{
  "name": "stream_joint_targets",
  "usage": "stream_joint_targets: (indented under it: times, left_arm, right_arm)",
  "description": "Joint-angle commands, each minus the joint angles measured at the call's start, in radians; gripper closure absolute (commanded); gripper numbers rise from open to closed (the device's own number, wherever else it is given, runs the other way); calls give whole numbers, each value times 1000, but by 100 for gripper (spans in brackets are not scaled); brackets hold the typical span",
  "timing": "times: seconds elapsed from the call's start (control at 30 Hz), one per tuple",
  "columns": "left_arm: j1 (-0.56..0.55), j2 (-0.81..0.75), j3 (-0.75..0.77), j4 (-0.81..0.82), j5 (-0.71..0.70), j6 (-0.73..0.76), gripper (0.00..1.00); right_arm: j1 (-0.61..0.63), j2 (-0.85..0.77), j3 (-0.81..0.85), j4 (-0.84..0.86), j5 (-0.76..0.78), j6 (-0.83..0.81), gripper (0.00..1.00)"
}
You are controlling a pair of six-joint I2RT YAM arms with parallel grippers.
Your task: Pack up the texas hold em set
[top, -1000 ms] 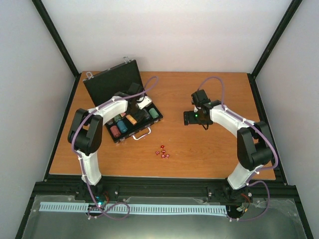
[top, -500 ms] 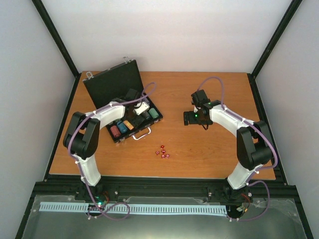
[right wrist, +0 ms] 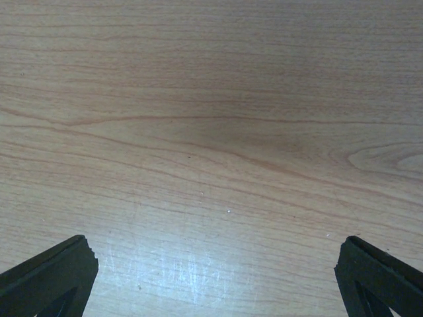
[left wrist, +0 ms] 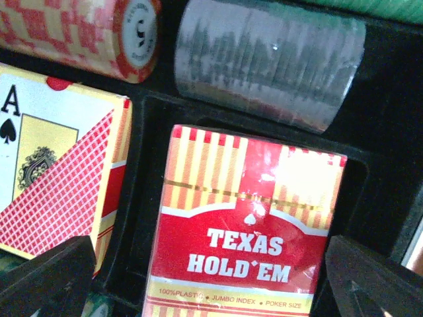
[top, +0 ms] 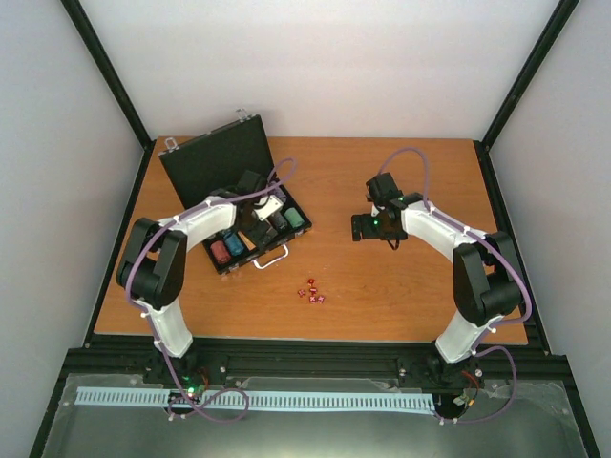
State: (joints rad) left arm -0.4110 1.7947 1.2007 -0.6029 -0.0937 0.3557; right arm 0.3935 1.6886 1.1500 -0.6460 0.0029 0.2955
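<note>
1. Top external view:
   - The black briefcase [top: 215, 164] is lying open at the left rear of the table [top: 410, 286], its lid standing up.
   - Chip stacks [top: 227, 248] are sitting in its tray.
   - The left gripper [top: 260, 221] is hovering over the tray.
   - The right gripper [top: 366, 226] is hanging over bare wood.
   - The dark-red dice [top: 311, 290] are lying loose in front of the case, apart from it.
2. Left wrist view:
   - The "Texas Hold'em" card box [left wrist: 248, 231] is lying flat in a black compartment.
   - The fingers [left wrist: 46, 281] are spreading wide on either side of it and gripping nothing; contact at the right-hand edge is unclear.
   - An ace-faced card box [left wrist: 53, 165] is lying in the neighbouring slot.
   - A red-and-yellow chip stack [left wrist: 79, 26] and a grey chip stack [left wrist: 271, 69] are lying beyond.
3. Right wrist view:
   - The fingers [right wrist: 46, 277] are standing wide apart, with only wood between them.
</note>
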Motion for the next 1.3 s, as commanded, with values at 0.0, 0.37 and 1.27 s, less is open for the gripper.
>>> stream_joint_targets:
  times: [0.0, 0.37, 1.27]
  left_arm:
    - [3, -32, 60, -41, 27, -6, 0]
    - [32, -9, 203, -77, 112, -129, 2]
    - [135, 123, 285, -133, 317, -443, 99]
  right_arm:
    - [4, -27, -20, 11, -3, -3, 0]
    - [3, -36, -30, 13, 5, -4, 0]
    - [4, 6, -28, 20, 6, -7, 0]
